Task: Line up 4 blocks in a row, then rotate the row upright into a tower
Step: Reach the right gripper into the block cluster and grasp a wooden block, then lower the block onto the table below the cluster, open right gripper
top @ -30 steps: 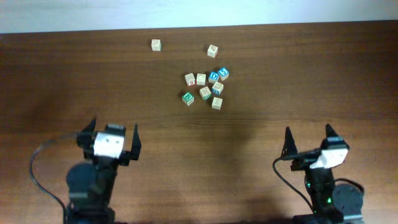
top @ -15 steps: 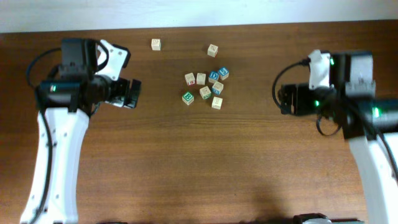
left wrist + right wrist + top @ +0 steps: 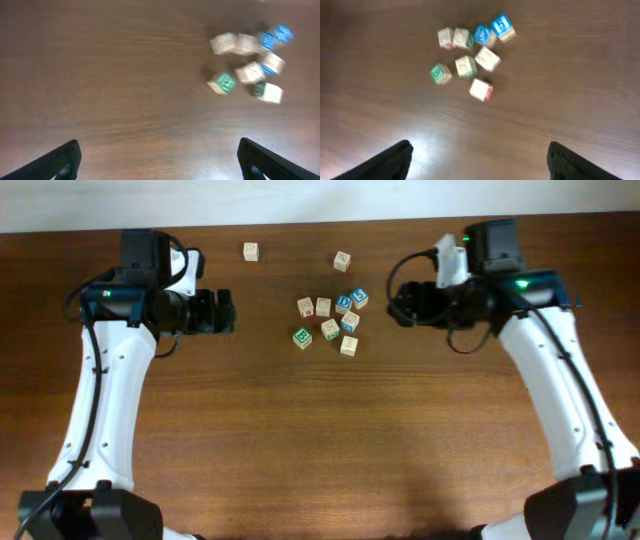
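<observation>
A cluster of small wooden letter blocks lies at the table's middle back. In it are a green-and-white "B" block (image 3: 302,337) (image 3: 222,82) (image 3: 440,73), pale blocks (image 3: 323,306) (image 3: 330,329) and a pale block with a red side (image 3: 348,345) (image 3: 481,90). My left gripper (image 3: 225,312) (image 3: 160,165) hangs open to the left of the cluster, apart from it. On the cluster's right, my right gripper (image 3: 395,305) (image 3: 480,162) is open too. Neither has anything between its fingers.
Two blue-faced blocks (image 3: 344,302) (image 3: 359,298) sit at the cluster's back right. Two stray pale blocks (image 3: 250,251) (image 3: 342,261) lie farther back near the table's far edge. Bare wood (image 3: 320,440) stretches in front of the cluster.
Both arms have reached in from the table's front edge towards the cluster, the left from the left, the right from the right. No block has moved.
</observation>
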Controlling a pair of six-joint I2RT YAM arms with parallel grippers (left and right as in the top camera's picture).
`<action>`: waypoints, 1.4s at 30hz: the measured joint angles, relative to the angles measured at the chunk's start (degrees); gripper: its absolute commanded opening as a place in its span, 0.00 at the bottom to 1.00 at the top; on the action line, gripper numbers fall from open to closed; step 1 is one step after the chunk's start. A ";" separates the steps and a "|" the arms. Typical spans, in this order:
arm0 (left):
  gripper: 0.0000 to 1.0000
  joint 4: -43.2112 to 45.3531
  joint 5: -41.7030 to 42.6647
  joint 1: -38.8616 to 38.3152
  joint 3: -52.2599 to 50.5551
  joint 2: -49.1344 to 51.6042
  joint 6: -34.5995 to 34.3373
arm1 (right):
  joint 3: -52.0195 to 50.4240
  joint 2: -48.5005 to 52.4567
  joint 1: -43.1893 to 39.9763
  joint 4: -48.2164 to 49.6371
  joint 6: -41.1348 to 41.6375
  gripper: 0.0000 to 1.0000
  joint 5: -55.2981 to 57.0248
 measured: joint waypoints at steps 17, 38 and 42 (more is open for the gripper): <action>0.97 -2.84 -17.86 0.00 0.09 4.52 -13.14 | 0.31 25.57 16.20 14.05 29.03 0.51 20.94; 1.00 -2.97 -17.88 0.00 0.09 5.29 -13.14 | 0.63 27.98 17.70 11.78 28.02 0.31 19.65; 0.99 -2.95 -18.03 0.00 0.09 5.29 -13.14 | 1.27 27.96 17.70 6.64 27.56 0.31 16.24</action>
